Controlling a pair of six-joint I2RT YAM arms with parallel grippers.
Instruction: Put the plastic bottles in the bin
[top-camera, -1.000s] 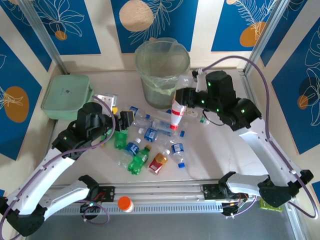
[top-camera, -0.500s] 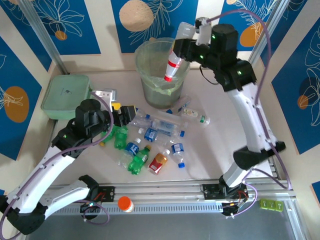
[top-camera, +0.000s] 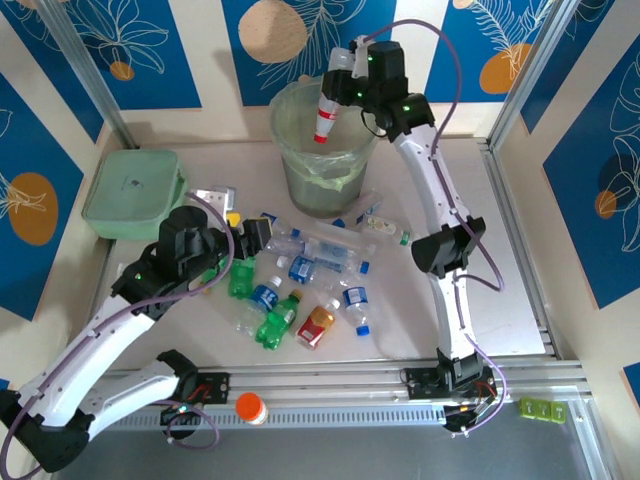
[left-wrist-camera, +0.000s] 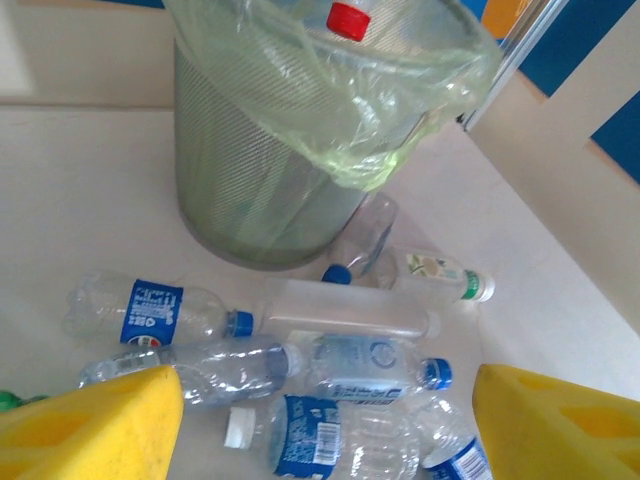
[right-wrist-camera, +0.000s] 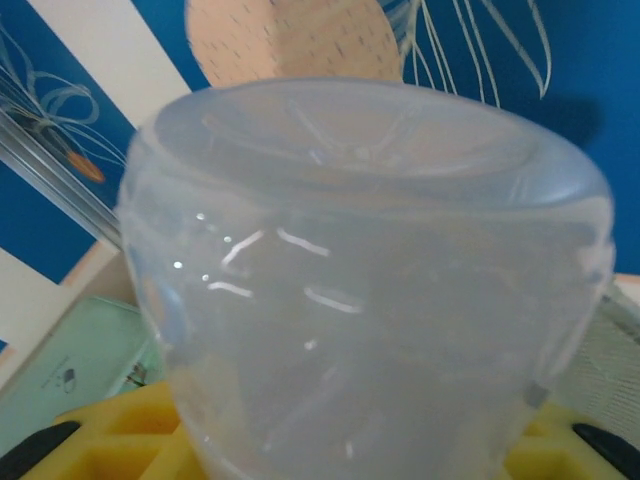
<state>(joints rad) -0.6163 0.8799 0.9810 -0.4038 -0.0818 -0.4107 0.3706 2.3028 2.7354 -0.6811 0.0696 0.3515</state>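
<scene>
The right arm (top-camera: 440, 250) rises tall from its base, bent at the elbow, and its forearm reaches back to put the right gripper (top-camera: 345, 82) above the bin (top-camera: 310, 185), over the far right part of its rim. Its jaws are clamped on a red-capped bottle (top-camera: 325, 108), cap down, apparently gripped near its base. The left arm (top-camera: 110, 330) lies low, in front and to the left of the bin. The left gripper (top-camera: 255, 233) points toward the bin, its yellow fingers (left-wrist-camera: 95, 425) spread apart with nothing between them.

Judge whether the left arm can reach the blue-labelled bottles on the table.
Probably yes: the left gripper is open, facing the blue-labelled bottles with nothing between; the right gripper holds a red-capped bottle over the bin.
</scene>
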